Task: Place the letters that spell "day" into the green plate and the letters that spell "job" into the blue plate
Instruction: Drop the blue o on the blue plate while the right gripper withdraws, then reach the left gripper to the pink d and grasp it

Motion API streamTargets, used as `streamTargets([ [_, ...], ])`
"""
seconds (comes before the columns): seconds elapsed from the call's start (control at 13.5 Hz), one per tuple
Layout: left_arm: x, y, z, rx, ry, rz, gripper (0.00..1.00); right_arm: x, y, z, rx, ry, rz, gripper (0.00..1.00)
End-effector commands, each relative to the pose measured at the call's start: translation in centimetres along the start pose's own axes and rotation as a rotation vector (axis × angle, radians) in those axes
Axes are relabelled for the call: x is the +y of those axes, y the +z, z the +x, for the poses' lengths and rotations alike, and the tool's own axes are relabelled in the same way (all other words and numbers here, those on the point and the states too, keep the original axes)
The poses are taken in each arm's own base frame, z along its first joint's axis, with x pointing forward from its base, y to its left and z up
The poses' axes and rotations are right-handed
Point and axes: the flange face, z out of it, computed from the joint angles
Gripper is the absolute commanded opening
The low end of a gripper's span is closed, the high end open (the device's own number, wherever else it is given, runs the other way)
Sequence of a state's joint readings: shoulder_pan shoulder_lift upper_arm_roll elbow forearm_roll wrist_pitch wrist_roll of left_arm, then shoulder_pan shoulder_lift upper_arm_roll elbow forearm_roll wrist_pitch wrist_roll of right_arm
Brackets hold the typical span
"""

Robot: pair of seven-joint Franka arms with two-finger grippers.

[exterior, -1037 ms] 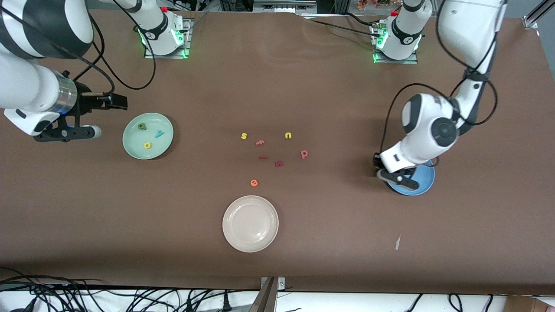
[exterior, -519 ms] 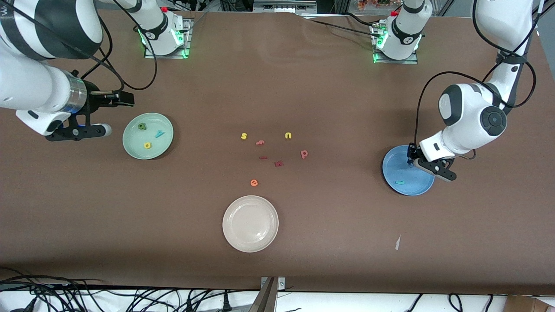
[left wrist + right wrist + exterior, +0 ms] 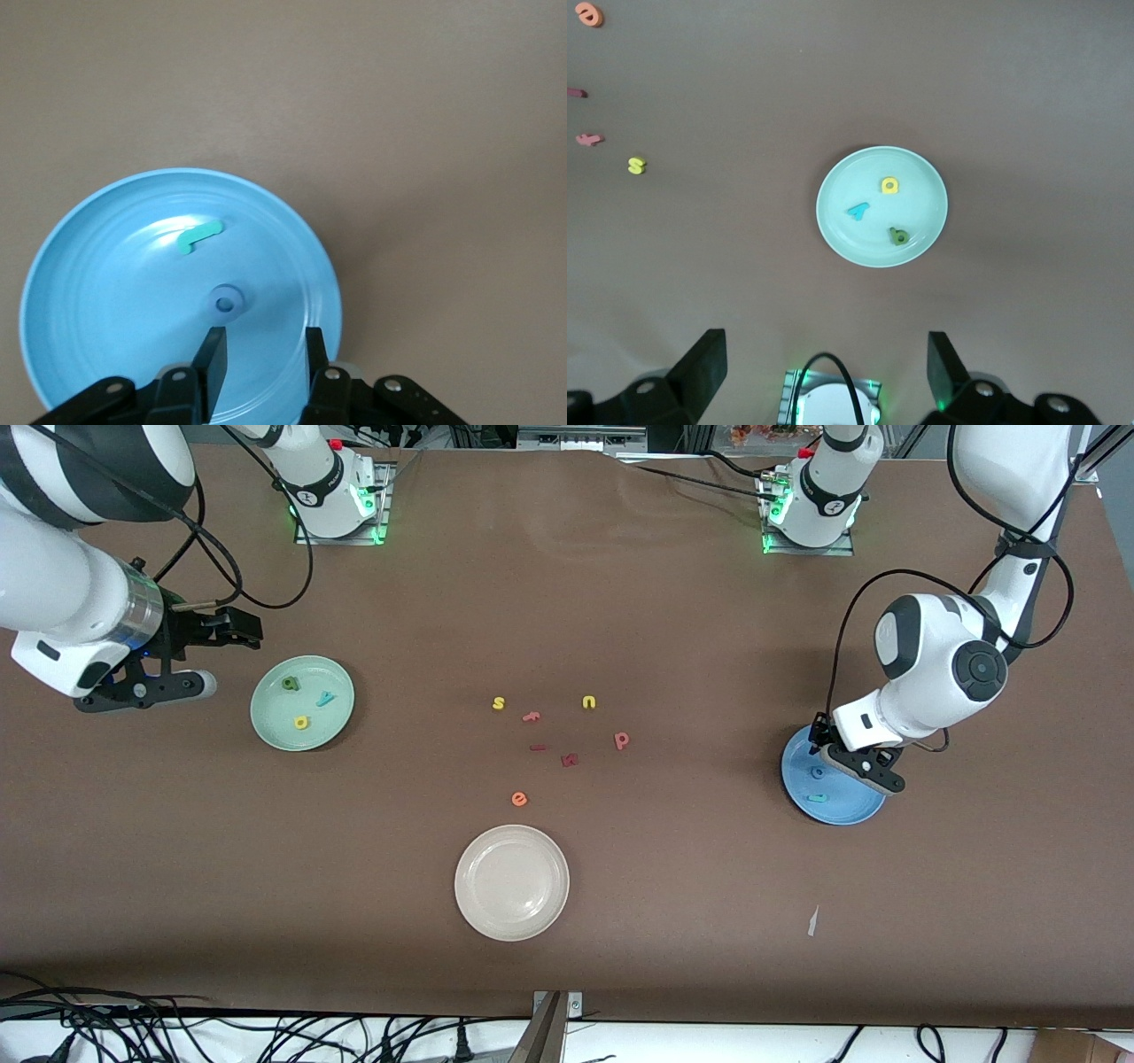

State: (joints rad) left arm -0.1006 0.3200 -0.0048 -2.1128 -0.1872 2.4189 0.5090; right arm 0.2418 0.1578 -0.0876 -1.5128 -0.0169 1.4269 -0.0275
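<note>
Fingers of my left gripper (image 3: 819, 748), seen from the front, hang over the blue plate (image 3: 855, 808) at the left arm's end of the worktop (image 3: 620, 602); teal j (image 3: 818, 798) and blue o (image 3: 817, 773) lie in it. My right gripper (image 3: 232, 629) hangs with fingers spread wide near the green plate (image 3: 266, 731), which holds the green a (image 3: 290, 684), teal y (image 3: 326, 699) and yellow d (image 3: 301, 723). Salmon b (image 3: 622, 740) lies on the worktop among the loose letters at mid-worktop.

Left wrist view: fingers (image 3: 213, 352) parted, gripping nothing, just above the o (image 3: 225, 304); the j (image 3: 198, 235) lies near it.

Right wrist view: fingers (image 3: 704, 359) wide apart; d (image 3: 889, 185), y (image 3: 858, 211) and a (image 3: 898, 235) lie in the green plate.
</note>
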Motion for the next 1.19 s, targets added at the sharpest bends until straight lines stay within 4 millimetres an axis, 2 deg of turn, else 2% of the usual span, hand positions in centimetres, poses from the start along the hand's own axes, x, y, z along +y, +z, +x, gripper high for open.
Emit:
streamTargets([
  [0.0,5.7,1.0,3.9,0.057,-0.045,-0.1,0.45,4.4,1.8,-4.3,0.07,0.057,0.02,1.0],
  [0.07,8.6,2.0,5.3,0.061,-0.063,-0.137,0.5,5.5,1.6,-4.4,0.083,0.074,0.023,1.0],
  [0.15,12.0,2.7,7.1,0.069,-0.055,-0.159,0.51,6.5,1.0,-4.5,0.103,0.103,0.027,1.0],
  [0.3,17.2,4.0,9.3,0.064,-0.085,-0.174,0.51,7.6,-2.5,-6.2,0.216,0.126,0.022,1.0],
  [0.52,23.7,5.4,10.6,0.057,-0.206,-0.177,0.51,8.1,-2.5,-6.3,0.208,0.132,0.025,1.0],
  [0.59,24.6,6.3,10.7,0.068,-0.225,-0.171,0.51,8.2,-2.6,-6.6,0.201,0.136,0.032,1.0],
  [0.67,25.6,7.3,10.7,0.079,-0.233,-0.164,0.51,8.8,-2.0,-7.3,0.14,0.145,0.042,1.0],
  [0.74,26.5,8.5,10.6,0.085,-0.241,-0.158,0.51,9.4,-1.9,-7.2,0.124,0.157,0.047,1.0],
  [0.96,27.8,10.8,10.2,0.078,-0.238,-0.146,0.51,10.5,-3.4,-3.9,0.162,0.161,0.041,1.0],
  [1.11,28.5,11.1,10.0,0.072,-0.263,-0.145,0.51,9.5,-3.5,-3.9,0.16,0.128,0.04,1.0],
])
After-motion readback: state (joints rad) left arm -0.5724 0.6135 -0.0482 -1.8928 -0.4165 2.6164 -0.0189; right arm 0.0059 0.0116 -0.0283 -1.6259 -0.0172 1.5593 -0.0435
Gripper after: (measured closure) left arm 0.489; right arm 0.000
